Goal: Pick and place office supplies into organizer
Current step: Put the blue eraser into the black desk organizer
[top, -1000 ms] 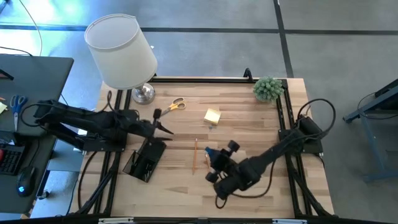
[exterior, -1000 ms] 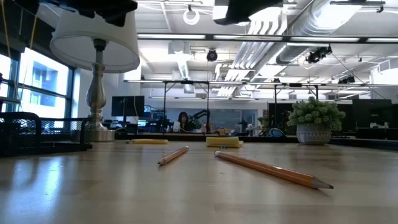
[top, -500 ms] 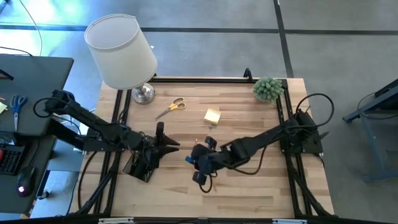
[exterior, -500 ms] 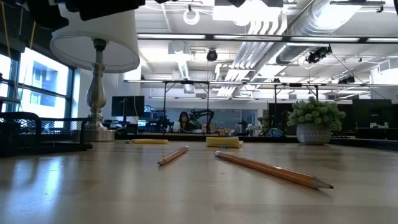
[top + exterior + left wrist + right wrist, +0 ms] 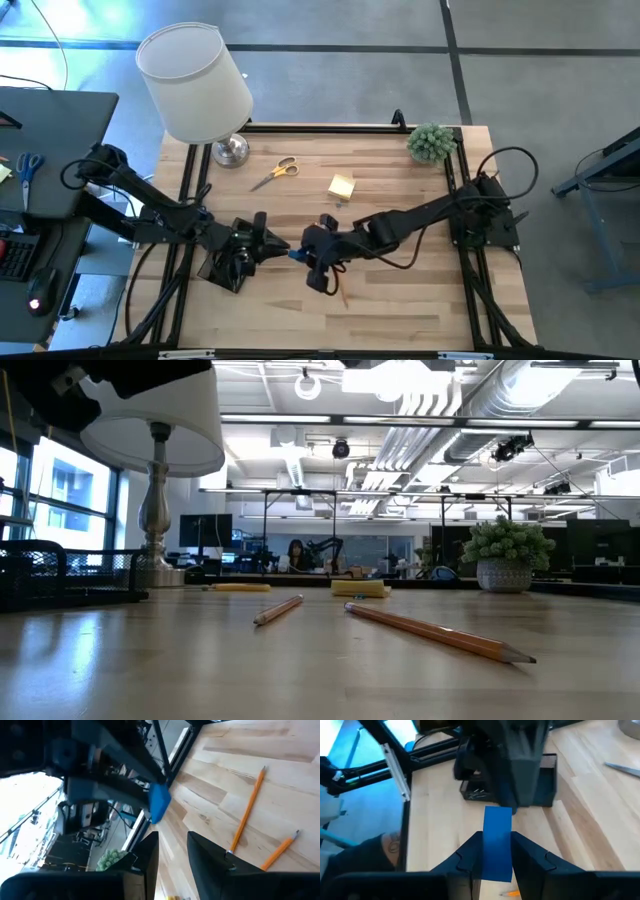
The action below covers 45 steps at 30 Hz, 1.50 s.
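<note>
Surface: light wooden table (image 5: 400, 300) with a black frame along its edges, on a grey floor. Far left corner: white-shaded lamp (image 5: 195, 82) on a chrome base. Far right corner: small green plant (image 5: 431, 141). A dark side desk carrying blue-handled scissors (image 5: 28, 166) stands left of the table.

Room, low view only: an open office with ceiling ducts, light strips and monitors; a seated person (image 5: 296, 553) far behind the table.

Supplies on the table: yellow-handled scissors (image 5: 277, 170) near the lamp base; yellow sticky-note pad (image 5: 341, 186) at far centre; two wooden pencils (image 5: 432, 631), seen clearly in the low and left wrist views, largely covered by the arm in the high view.

Organizer (image 5: 228, 262): black divided tray at the near left, under the left arm; the right wrist view shows small dark items in one compartment.

Right gripper (image 5: 298, 255): reaching left across mid-table, fingers closed narrowly on the small blue piece (image 5: 498, 842), held clear of the wood just right of the organizer.

Left gripper (image 5: 268, 243): over the organizer's right end, facing the right gripper; fingers slightly apart, nothing between them.
</note>
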### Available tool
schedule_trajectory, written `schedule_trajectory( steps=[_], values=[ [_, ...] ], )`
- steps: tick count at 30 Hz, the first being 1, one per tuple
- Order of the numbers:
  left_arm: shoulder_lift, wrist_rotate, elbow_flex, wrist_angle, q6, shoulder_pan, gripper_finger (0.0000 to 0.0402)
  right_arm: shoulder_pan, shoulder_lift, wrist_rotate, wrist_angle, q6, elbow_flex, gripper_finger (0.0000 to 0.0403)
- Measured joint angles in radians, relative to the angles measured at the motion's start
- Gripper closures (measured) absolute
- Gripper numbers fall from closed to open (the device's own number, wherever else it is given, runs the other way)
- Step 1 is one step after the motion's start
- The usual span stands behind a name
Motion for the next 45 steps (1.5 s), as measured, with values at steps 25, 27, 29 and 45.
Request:
schedule_trajectory(
  steps=[25,27,29,45],
  values=[
    [0.002,0.015,0.000,0.068,0.026,-0.016,0.0309,-0.040,0.014,0.004,0.006,-0.044,-0.003,0.0318],
    [0.013,0.014,0.000,0.073,0.026,-0.014,0.0309,-0.048,0.015,-0.001,0.024,-0.049,-0.003,0.0318],
    [0.013,0.007,0.000,0.068,0.030,-0.014,0.0309,-0.052,0.016,-0.012,0.041,-0.062,-0.003,0.0318],
    [0.012,-0.032,0.000,0.073,0.034,-0.013,0.0309,-0.054,0.016,-0.060,0.065,-0.061,-0.003,0.0318]
  ],
)
